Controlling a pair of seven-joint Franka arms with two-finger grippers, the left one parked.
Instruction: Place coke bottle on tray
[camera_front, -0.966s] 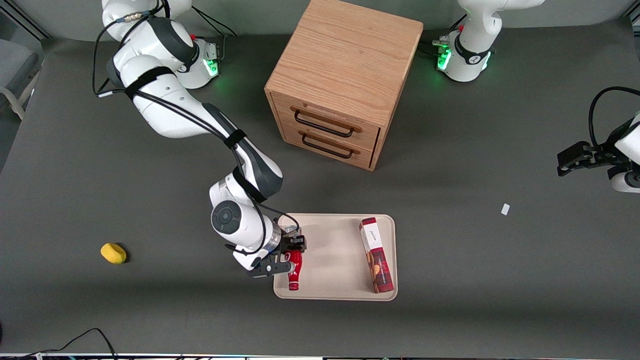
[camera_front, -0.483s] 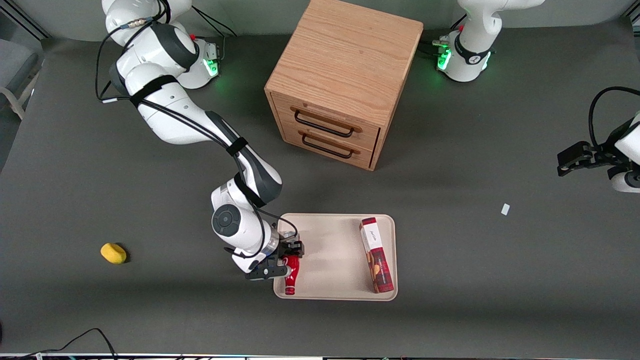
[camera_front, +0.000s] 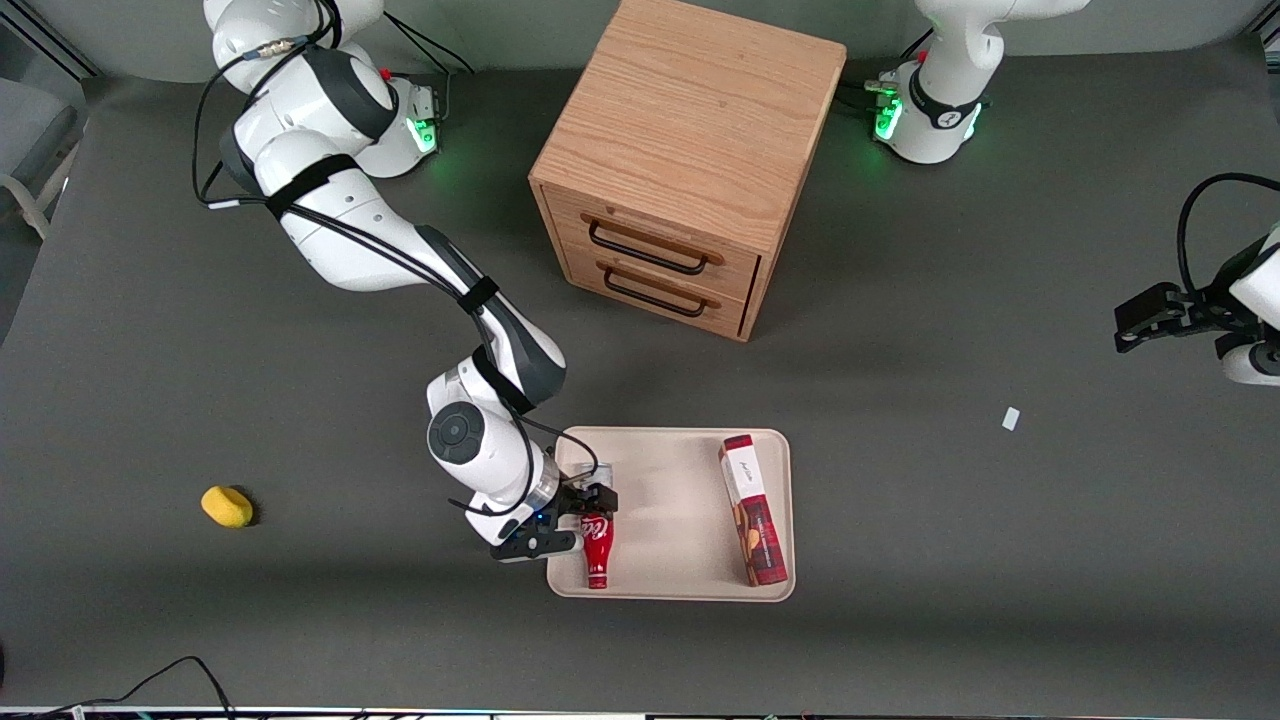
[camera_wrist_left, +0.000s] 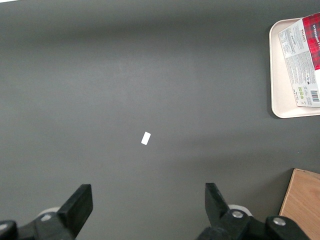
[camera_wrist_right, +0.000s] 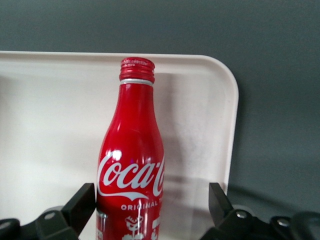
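Beige tray (camera_front: 680, 500) bears coke bottle (camera_front: 597, 552), base hidden between spread claw (camera_front: 590, 515).

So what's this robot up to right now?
The right arm's gripper sits over one end of the tray, its fingers open on either side of a coke bottle lying on the tray. A red-and-white box lies at the tray's other end. The bottle looks just released.

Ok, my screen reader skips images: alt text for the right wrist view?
A red coke bottle lies on a beige tray, cap pointing away from the camera. The open gripper straddles its base, jaws apart on either side.
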